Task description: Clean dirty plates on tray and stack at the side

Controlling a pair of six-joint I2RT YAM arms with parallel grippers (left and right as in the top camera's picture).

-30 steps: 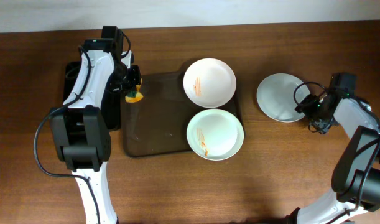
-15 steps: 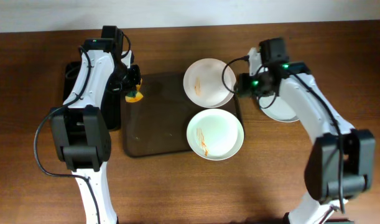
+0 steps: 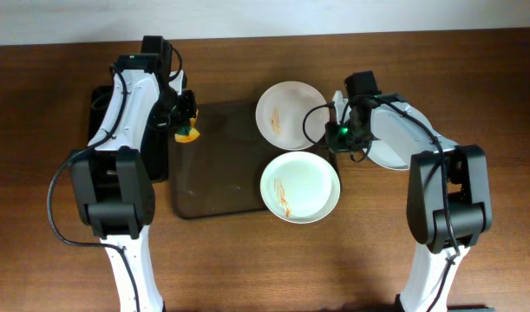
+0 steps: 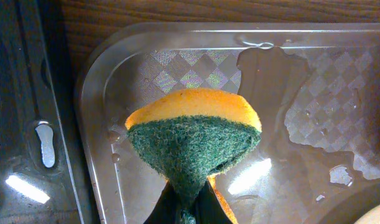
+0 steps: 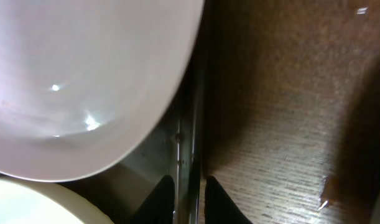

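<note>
The dark brown tray carries two white plates with orange smears, one at its far right corner and one at its near right corner. A third white plate lies on the table to the right, partly under my right arm. My right gripper is at the tray's right edge. In the right wrist view its jaws are closed narrowly on the tray rim, beside the far plate. My left gripper is shut on a yellow-and-green sponge over the tray's wet far left corner.
A smaller glossy black tray lies left of the brown one, mostly under my left arm. Water films the brown tray's floor. Bare wooden table surrounds everything.
My right arm swung left from the plate on the table to the tray's right rim, and its jaws narrowed onto the rim. The left arm and sponge stayed put.
</note>
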